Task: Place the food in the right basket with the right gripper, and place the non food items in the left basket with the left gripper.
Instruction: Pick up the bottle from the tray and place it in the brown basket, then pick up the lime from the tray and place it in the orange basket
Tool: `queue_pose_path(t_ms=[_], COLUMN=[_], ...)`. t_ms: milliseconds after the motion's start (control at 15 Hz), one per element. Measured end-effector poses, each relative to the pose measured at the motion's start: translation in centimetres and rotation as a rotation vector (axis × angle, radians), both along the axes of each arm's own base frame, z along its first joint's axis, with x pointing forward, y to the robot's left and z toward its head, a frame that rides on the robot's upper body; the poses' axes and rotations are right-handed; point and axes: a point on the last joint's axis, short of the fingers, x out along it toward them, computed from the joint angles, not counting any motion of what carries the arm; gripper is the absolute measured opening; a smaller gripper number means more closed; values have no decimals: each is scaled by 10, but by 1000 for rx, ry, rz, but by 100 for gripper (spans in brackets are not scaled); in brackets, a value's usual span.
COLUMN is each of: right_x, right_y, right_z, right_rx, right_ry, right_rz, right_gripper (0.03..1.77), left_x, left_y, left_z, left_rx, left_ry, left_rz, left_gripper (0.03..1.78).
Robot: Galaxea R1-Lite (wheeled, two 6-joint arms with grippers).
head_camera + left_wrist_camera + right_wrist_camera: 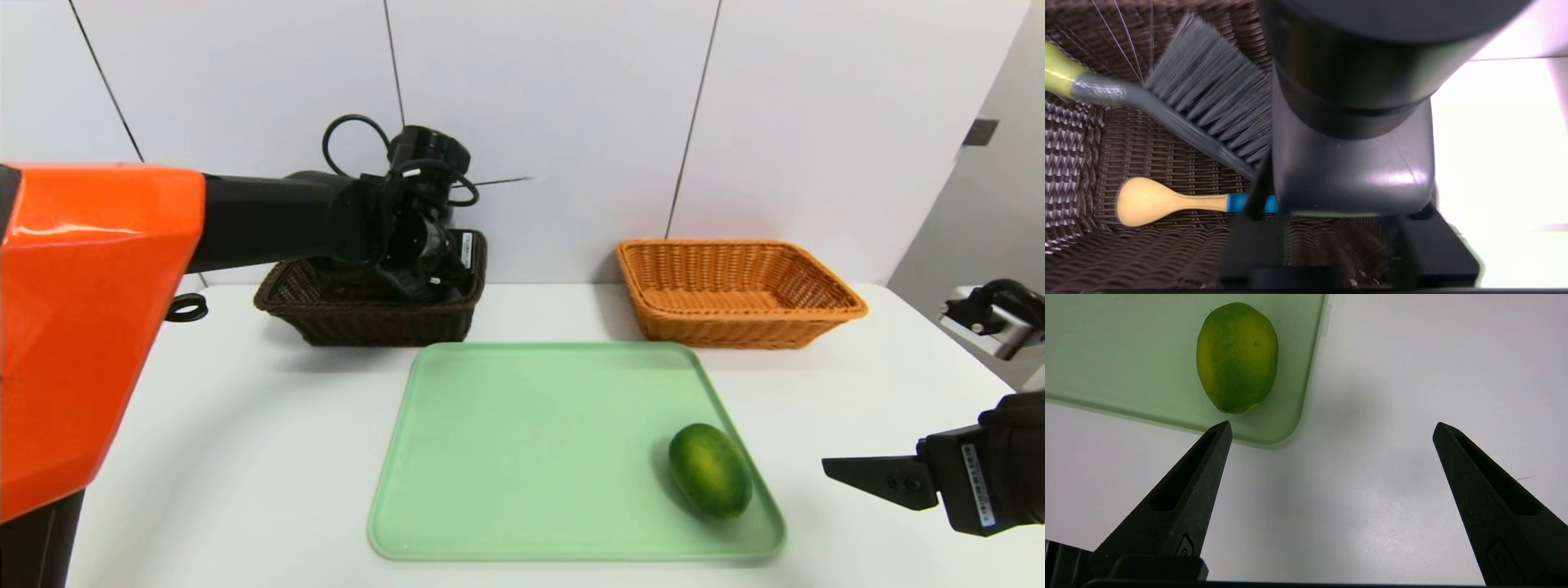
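Head: left hand (424, 273) over dark basket (282, 298); lime (710, 469) on tray (457, 490), just left of right hand (849, 472) | Left wrist: hand letting go of bottle (1351, 163); brush (1208, 94), spoon (1167, 201) inside | Right wrist: fingers (1180, 502) apart, lime ahead, off-centre.

Both baskets are woven wicker: the dark brown one (1081, 134) and the orange-tan one (739, 290). The fruit (1237, 357) is smooth, the bottle (1351, 122) glossy (probably plastic), the tray (522, 457) matt.
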Motion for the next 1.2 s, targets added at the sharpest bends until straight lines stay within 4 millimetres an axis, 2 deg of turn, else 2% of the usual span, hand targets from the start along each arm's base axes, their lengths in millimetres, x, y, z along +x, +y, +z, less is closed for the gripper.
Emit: queue_pose_path(t_ms=[133,333,533,800,1000,1200], right_x=[-1,-2,-2,-1,-1,-1], right_y=[-1,-1,-1,-1,0,0], right_z=[-1,-2,-2,-2,-1,-1], right_rx=[-1,-3,-3,0,3,4], right_ry=[3,4,4,-2,-6,-5], right_rz=[0,0,0,0,-1,0], right_gripper=[170,170,170,170,170,170], left_x=[6,14,12,-4,-27,-52], left_y=[-2,0,5,30,53,79], left_z=[-10,-22,-15,25,66,99], left_rx=[1,-14,-20,-41,-65,-78], left_ry=[16,40,32,-24,-88,-129], left_rz=[6,36,48,81,108,148], left_gripper=[94,118,135,149,156,161])
